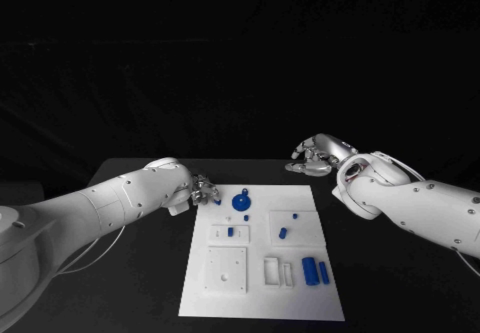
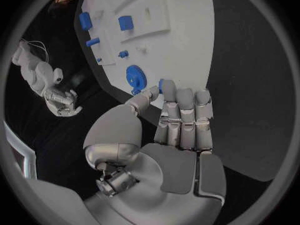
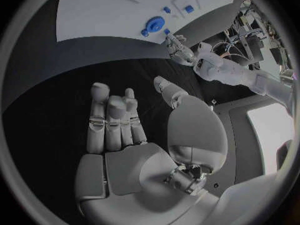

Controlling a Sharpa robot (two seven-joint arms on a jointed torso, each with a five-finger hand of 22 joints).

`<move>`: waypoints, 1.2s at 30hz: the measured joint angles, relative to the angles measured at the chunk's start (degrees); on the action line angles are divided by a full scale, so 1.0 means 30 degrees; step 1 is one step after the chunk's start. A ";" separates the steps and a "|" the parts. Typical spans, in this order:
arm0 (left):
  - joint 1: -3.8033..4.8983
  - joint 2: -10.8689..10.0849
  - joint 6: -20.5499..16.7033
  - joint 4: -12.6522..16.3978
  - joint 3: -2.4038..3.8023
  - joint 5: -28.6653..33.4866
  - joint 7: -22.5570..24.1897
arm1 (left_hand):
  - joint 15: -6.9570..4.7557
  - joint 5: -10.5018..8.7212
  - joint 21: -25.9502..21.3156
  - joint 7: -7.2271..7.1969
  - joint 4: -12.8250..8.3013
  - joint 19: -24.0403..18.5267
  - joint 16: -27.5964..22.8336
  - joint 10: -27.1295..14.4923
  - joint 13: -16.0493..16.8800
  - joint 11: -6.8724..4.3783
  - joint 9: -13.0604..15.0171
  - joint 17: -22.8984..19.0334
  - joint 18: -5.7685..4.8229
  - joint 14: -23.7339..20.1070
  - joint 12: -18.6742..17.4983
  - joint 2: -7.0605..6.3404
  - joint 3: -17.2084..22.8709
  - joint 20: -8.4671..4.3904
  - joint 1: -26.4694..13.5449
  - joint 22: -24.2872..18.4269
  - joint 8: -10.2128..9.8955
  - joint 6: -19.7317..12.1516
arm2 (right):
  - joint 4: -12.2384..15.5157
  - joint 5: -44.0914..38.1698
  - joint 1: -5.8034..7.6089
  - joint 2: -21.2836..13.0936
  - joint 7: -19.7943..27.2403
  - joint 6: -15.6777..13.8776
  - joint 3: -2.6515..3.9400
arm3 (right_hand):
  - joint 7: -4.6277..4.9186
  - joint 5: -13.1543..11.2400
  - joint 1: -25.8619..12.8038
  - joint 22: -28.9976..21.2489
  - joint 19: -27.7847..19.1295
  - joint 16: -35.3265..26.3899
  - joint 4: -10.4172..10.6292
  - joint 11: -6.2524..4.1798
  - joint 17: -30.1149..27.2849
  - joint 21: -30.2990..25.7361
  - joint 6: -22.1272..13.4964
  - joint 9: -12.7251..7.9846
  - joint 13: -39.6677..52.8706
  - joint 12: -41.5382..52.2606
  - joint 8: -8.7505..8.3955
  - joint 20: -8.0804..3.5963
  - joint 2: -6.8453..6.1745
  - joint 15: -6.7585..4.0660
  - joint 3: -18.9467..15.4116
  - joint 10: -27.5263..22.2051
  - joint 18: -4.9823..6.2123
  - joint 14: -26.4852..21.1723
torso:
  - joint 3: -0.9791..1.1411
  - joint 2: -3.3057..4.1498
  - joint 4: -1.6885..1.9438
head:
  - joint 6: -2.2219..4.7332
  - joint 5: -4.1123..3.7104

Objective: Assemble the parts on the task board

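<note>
Task board [image 1: 300, 291] edge (near) unobstructed; left hand [image 1: 203, 191] pinches part [image 1: 217, 202]

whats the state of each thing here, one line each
left robot hand: seems to pinch a small blue part at the board's edge
right robot hand: open, holding nothing, off the board
round blue gear: lying flat on the white task board
two blue cylinders: lying side by side on the board
</note>
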 measured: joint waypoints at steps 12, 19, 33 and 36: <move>0.0014 -0.2080 -0.1785 0.3159 0.0015 0.1052 0.0067 | 0.0051 0.2609 0.0250 0.0034 -0.0187 0.0769 0.0298 0.0420 0.0260 -0.0013 0.0000 0.0139 -0.0006 0.0485 0.0094 -0.0426 -0.0181 -0.0231 -0.0429 -0.0002 0.0003 0.0515 | 0.0005 0.0034 -0.0004 -0.0172 0.0019 -0.0001 0.0000 | -0.0004 0.0000 0.0000 -0.0001 0.0000 0.0000 0.0000 0.0000 0.0007 0.0000 0.0002 0.0000 -0.0017 0.0000 -0.0001 0.0000 0.0000 0.0002 0.0000 0.0000 0.0000 -0.0002 | 0.0018 -0.0022 0.0018 | -0.0015 0.0040; 0.0100 -0.3930 -0.3360 0.6242 0.0008 0.1294 0.0133 | 0.0069 0.4056 0.0399 0.0029 -0.0212 0.1136 0.0578 0.0681 0.0448 -0.0075 0.0000 0.0289 -0.0148 0.0759 0.0243 -0.0777 -0.0206 -0.0318 -0.0490 -0.0004 0.0004 0.0772 | 0.0038 0.0062 -0.0004 -0.0302 0.0021 -0.0001 0.0000 | -0.0007 0.0000 0.0000 -0.0002 0.0000 0.0000 -0.0001 0.0000 0.0014 0.0000 0.0003 0.0000 -0.0017 0.0000 0.0000 0.0000 0.0000 0.0002 0.0001 0.0000 0.0001 -0.0003 | 0.0020 -0.0038 0.0040 | 0.0013 0.0125; 0.0156 -0.6234 -0.6734 1.0932 -0.1178 0.0703 -0.0371 | -0.0078 0.5124 0.0771 -0.0045 -0.0166 0.1480 0.1036 0.1040 0.0861 -0.0292 0.0001 0.0537 -0.0160 0.1096 0.0776 -0.1346 -0.0154 -0.0516 -0.0553 -0.0007 0.0007 0.1166 | 0.0053 0.0112 -0.0004 -0.0432 0.0022 -0.0001 -0.0004 | 0.0071 0.0000 0.0000 -0.0003 0.0000 0.0000 -0.0001 0.0000 0.0010 0.0001 0.0024 0.0001 -0.0016 0.0000 0.0000 0.0000 0.0000 0.0004 0.0001 0.0000 0.0001 -0.0005 | 0.0057 -0.0048 0.0042 | -0.0029 0.0304; 0.0162 -0.6506 -0.7158 1.1495 -0.1590 0.0451 -0.0445 | -0.0076 0.5124 0.0771 -0.0056 -0.0122 0.1504 0.1036 0.1062 0.0879 -0.0315 0.0001 0.0537 -0.0168 0.1152 0.0777 -0.1422 -0.0107 -0.0540 -0.0481 -0.0008 0.0007 0.1201 | 0.0054 0.0119 -0.0004 -0.0463 0.0021 -0.0001 -0.0004 | 0.0072 0.0000 0.0000 -0.0002 0.0000 0.0000 -0.0001 0.0000 0.0009 0.0001 0.0024 0.0000 -0.0015 0.0000 0.0000 0.0000 0.0000 0.0005 0.0001 0.0000 0.0000 -0.0005 | 0.0057 -0.0046 0.0042 | -0.0044 0.0326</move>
